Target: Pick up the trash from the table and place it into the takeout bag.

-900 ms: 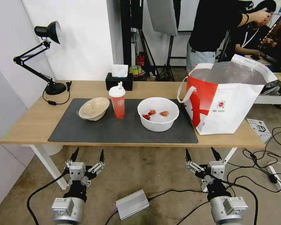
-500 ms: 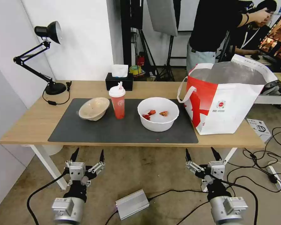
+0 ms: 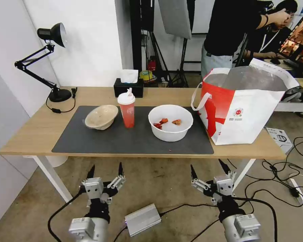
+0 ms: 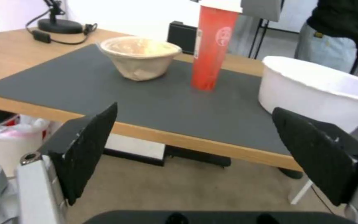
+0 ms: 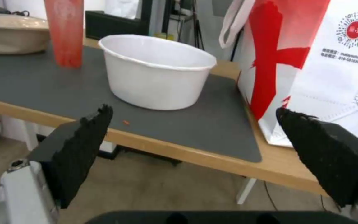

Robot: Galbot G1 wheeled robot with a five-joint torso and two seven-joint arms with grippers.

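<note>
head view is showing us both our grippers hanging below and in front of the table (image 3: 30, 134), over the floor and well apart from everything on it. we are holding our left gripper (image 3: 105, 170) spread wide and empty, short of the near edge, with the beige pulp bowl (image 3: 101, 116) and the red cup (image 3: 126, 109) lying ahead of it on the dark grey mat (image 3: 124, 139). we are holding our right gripper (image 3: 209, 168) spread wide and empty too, with the white plastic bowl (image 3: 170, 122) ahead of it, red scraps sitting inside. the takeout bag (image 3: 245, 107) is standing upright at the right end of the table, mouth open, just beside the white bowl. the cup is standing upright between the two bowls. a black tissue box (image 3: 128, 86) is sitting behind the cup, and a black desk lamp (image 3: 43, 60) is standing at the far left corner.
</note>
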